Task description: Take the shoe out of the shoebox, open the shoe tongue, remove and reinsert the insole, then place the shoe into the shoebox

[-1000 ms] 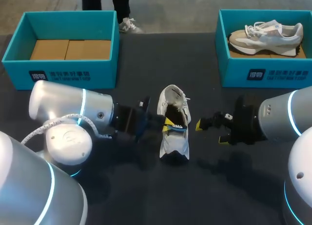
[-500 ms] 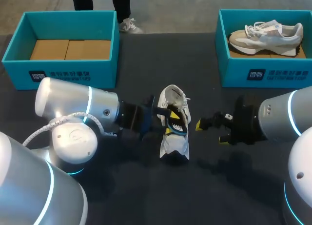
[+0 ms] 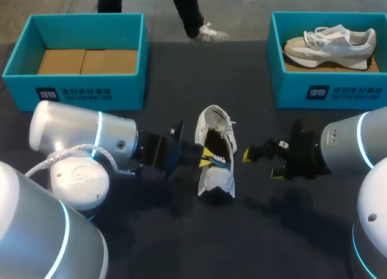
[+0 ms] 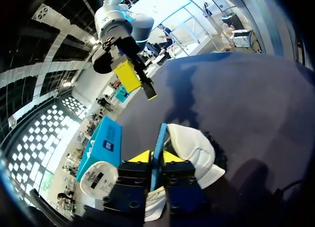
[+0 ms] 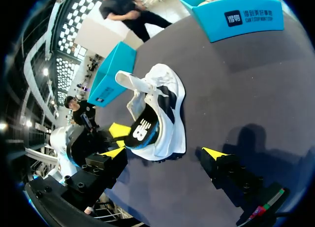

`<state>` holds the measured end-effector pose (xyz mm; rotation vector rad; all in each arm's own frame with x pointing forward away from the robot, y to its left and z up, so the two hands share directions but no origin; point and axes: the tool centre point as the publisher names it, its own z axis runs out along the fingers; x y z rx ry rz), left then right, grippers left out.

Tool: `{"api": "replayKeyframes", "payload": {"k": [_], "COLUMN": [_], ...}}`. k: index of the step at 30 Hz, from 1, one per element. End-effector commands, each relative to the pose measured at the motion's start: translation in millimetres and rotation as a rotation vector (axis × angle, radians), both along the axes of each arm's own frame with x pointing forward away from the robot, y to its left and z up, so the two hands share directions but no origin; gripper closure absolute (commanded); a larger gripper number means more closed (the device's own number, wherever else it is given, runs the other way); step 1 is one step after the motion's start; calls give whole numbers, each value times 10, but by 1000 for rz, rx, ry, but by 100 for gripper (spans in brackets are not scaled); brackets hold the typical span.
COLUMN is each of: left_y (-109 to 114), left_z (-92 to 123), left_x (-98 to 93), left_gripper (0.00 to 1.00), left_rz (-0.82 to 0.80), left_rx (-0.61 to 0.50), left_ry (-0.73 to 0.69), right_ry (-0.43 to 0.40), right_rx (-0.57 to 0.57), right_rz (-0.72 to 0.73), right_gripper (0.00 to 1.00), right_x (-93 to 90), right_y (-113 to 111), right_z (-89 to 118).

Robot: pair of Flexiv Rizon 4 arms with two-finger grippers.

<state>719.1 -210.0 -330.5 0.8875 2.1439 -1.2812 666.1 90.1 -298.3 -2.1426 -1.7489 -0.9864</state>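
A white shoe [image 3: 216,173] lies on the dark table's middle, its opening toward my left arm. My left gripper [image 3: 207,157] is at that opening, shut on the edge of the insole [image 3: 220,160]. In the left wrist view the thin blue insole edge [image 4: 160,136] is pinched between the yellow tips of that gripper [image 4: 157,157], with the shoe [image 4: 197,150] just beyond. The right wrist view shows the black-topped insole [image 5: 142,132] tilted half out of the shoe [image 5: 167,101]. My right gripper [image 3: 263,163] stands open just right of the shoe, empty [image 5: 165,153].
A teal shoebox [image 3: 84,88] with a bare cardboard floor stands at the back left. A second teal shoebox [image 3: 326,88] at the back right holds another shoe [image 3: 329,40]. Dark table [image 3: 181,236] spreads in front of the shoe.
My left gripper opened briefly, pushed in at the shoe's opening, then shut on the insole and drew back slightly left. The right arm has kept still.
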Motion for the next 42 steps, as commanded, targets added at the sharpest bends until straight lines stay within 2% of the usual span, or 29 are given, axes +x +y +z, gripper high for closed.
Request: {"api": "replayKeyframes", "payload": {"k": [1,14,20,21,22,24,25,27,30,35,42], "left_y": [-23,-83,-83,-80,-76,-66,-61,-51,-23,26,52], "left_z": [-39,-192,-182,-175,-169,-158,-151,-128,-84,-24,9], "left_x": [-15,208,198,185,173,151,143,125,102,76,64], "left_gripper": [100,100,100,98,90,85,79,60,55,60,80], "left_rz": [-10,-5,1,0,-1,-2,-2,-2,1,2,4], "left_rx": [6,54,57,57,56,55,54,50,40,35,31], "left_ry": [2,-21,-12,-12,-12,-12,-12,-12,-17,-24,-33], "right_ry": [2,2,2,2,2,2,2,2,2,2,2], "right_rx": [8,8,8,8,8,8,8,8,8,8,8], "right_rz": [4,4,4,4,4,4,4,4,4,4,4], "right_gripper": [0,0,0,0,0,0,0,0,0,0,0], "right_x": [-31,-31,-31,-31,-31,-31,-31,-31,-31,-31,-31], "right_y": [-49,-49,-49,-49,-49,-49,-49,-49,-49,-49,-49], "right_z": [27,27,27,27,27,27,27,27,27,27,27]}}
